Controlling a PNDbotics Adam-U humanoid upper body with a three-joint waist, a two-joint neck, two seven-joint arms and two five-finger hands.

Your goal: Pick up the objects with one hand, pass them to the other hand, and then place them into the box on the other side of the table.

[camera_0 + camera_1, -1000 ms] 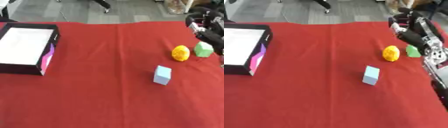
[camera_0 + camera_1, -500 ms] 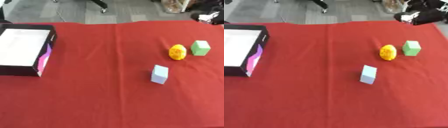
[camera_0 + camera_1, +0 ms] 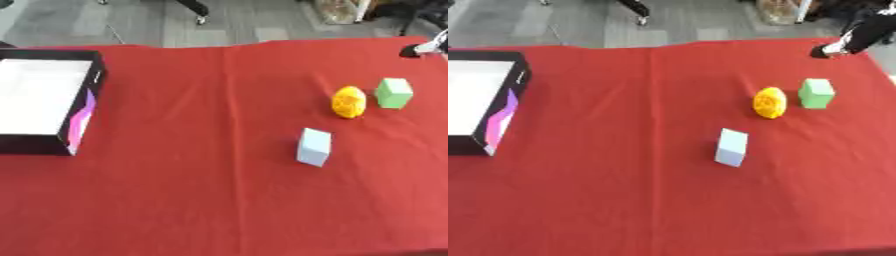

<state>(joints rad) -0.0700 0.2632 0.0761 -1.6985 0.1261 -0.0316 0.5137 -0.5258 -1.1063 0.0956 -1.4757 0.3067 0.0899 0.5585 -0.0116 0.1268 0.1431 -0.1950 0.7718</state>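
Note:
Three objects lie on the red cloth at the right: a light blue block (image 3: 313, 146), a yellow-orange egg-shaped object (image 3: 348, 101) and a green cube (image 3: 394, 92). The black box (image 3: 94, 85) with a white inside and a purple-pink stripe on its side stands at the left edge. My right hand (image 3: 852, 39) shows only partly, pale with a dark tip, at the far right corner, above and behind the green cube and apart from it. It holds nothing that I can see. My left hand shows in neither view.
The red cloth (image 3: 192, 190) covers the whole table. Grey floor, a chair base and dark clutter lie beyond the far edge.
One second ago my right hand was next to the green cube. It has since drawn back up to the far right corner. The three objects and the box have stayed put.

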